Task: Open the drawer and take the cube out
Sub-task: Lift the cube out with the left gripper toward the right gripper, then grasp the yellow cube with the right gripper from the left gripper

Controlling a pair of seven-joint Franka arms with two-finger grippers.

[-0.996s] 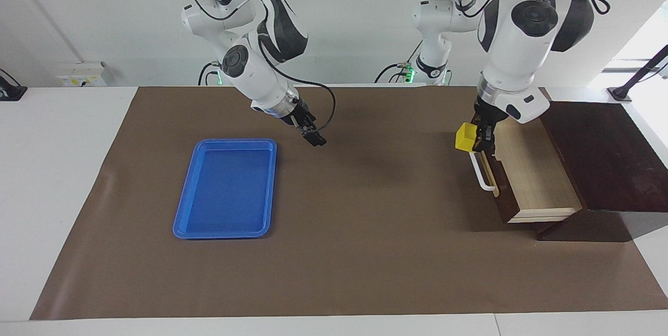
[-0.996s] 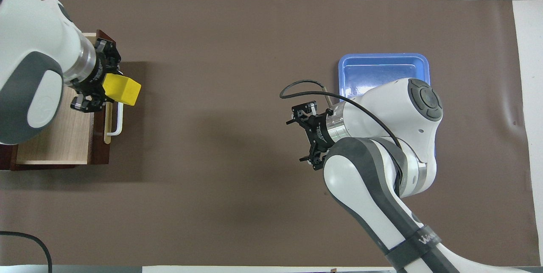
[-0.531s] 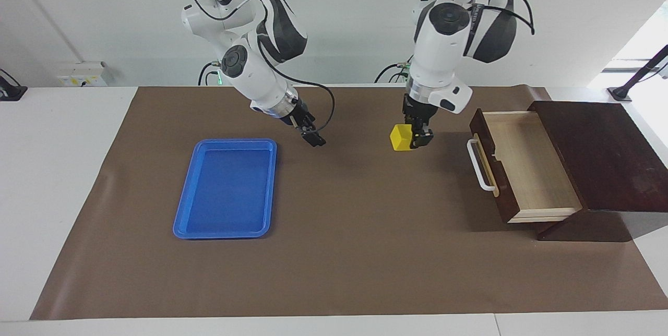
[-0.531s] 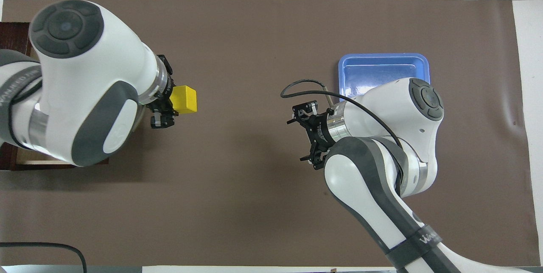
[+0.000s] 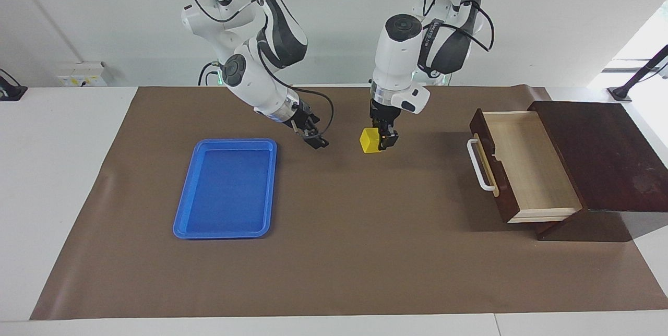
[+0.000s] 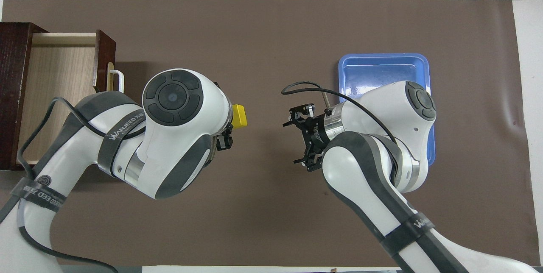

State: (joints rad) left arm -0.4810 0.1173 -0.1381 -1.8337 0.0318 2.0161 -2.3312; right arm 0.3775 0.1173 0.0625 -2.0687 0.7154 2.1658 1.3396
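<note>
The drawer [image 5: 527, 164] of the dark wooden box [image 5: 600, 153] stands pulled out. Its pale inside [image 6: 59, 78] shows nothing in it, and its white bar handle [image 5: 480, 166] faces the middle of the table. My left gripper [image 5: 383, 140] is shut on the small yellow cube [image 5: 371, 141] and holds it well above the brown mat at mid-table. In the overhead view the cube [image 6: 239, 116] sticks out from under the left wrist. My right gripper [image 5: 315, 140] is open and empty, over the mat between the cube and the tray, a short gap from the cube.
A flat blue tray [image 5: 227, 187] lies on the mat toward the right arm's end. In the overhead view the right arm partly covers it [image 6: 382, 71]. The brown mat [image 5: 365, 252] covers most of the white table.
My left gripper carried the cube from over the drawer's front to mid-table, close to the right gripper. The right gripper shifted only slightly. The drawer stayed open.
</note>
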